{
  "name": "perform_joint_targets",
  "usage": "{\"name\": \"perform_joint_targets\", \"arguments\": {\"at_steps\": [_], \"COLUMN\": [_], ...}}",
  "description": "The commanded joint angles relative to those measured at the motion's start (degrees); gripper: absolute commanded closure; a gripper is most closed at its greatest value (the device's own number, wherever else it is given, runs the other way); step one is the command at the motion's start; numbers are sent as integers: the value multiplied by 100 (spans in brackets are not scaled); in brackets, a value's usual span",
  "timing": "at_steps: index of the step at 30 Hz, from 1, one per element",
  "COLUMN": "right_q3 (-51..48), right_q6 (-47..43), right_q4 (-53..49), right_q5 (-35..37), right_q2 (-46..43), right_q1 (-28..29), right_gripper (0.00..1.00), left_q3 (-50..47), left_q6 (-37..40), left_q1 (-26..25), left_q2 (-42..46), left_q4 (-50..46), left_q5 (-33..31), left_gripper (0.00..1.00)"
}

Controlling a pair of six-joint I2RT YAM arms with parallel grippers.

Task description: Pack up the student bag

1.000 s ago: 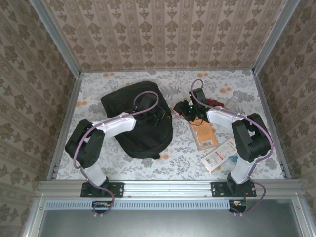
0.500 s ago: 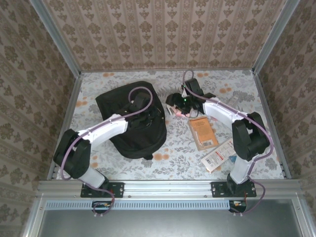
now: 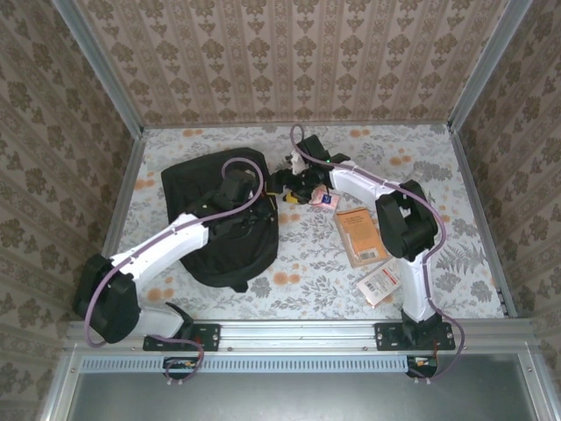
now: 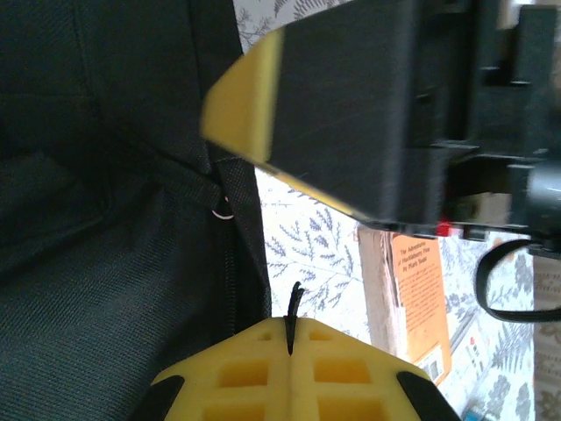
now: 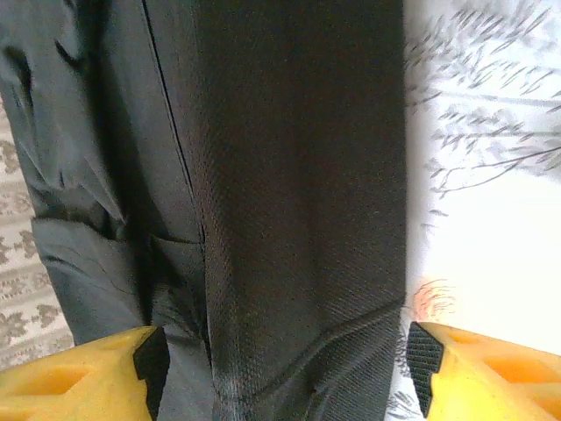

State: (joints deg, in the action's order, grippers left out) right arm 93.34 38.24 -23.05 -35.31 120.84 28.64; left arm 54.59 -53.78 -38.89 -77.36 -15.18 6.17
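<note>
The left arm [image 3: 166, 241] extends diagonally forward and to the right from a low, folded elbow. The left pincer [image 4: 289, 342] has both yellow pads pressed together. The right arm [image 3: 364, 182] bends sharply at the elbow, with the forearm reaching left. The right pincer [image 5: 280, 360] has its fingers spread wide apart.

student bag [image 5: 289, 193] between the right gripper's [image 5: 285, 373] wide-spread yellow fingers [image 5: 495, 381]

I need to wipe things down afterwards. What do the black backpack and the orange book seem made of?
The backpack: woven synthetic cloth, probably nylon or polyester, matte; a fine weave and soft folds show close up. The book: paper with a thin card cover, it seems; it lies flat with printed text, its sheen unclear.
</note>
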Motion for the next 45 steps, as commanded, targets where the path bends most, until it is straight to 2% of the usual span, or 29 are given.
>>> {"name": "perform_joint_targets", "arguments": {"at_steps": [1, 4, 8, 10, 15, 25, 32, 38, 42, 43, 44, 45], "right_q3": [279, 343, 193, 167, 236, 627, 1210, 1466, 1330, 1247, 1135, 1042], "right_q6": [-47, 21, 225, 233, 295, 325, 37, -180, -199, -158, -90, -31], "right_q4": [-165, -170, 33, 40, 33, -130, -584, -745, -683, -584, -465, -344], "right_q5": [-294, -229, -25, 118, 357, 499, 508, 304, 251, 219, 185, 160], "right_q2": [148, 271, 237, 178, 164, 372, 578, 715, 598, 537, 476, 425], "right_q1": [97, 189, 203, 190, 48, -146, -263, -333, -314, -313, -315, -319], "right_gripper": [28, 38, 68, 78, 92, 95, 94, 92, 87, 87, 87, 87], "left_q3": [-38, -12, 52, 18, -215, -753, -1069, -1296, -1186, -1101, -1012, -978], "left_q6": [546, 778, 1040, 1113, 1373, 1599, 1538, 1493, 1419, 1326, 1193, 1051], "left_q1": [36, 40, 31, 25, -82, -320, -343, -323, -202, -61, 131, 343], "left_q2": [171, 174, 209, 279, 688, 1595, 2226, 2631, 2524, 2459, 2355, 2250], "left_q4": [-79, -187, -400, -480, -592, -927, -1256, -1359, -1401, -1446, -1480, -1421], "left_q5": [232, 277, 315, 323, 255, 80, -81, -196, -188, -133, -15, 281], "left_gripper": [100, 100, 100, 100, 100, 100, 100, 100, 100, 86, 67, 56]}}
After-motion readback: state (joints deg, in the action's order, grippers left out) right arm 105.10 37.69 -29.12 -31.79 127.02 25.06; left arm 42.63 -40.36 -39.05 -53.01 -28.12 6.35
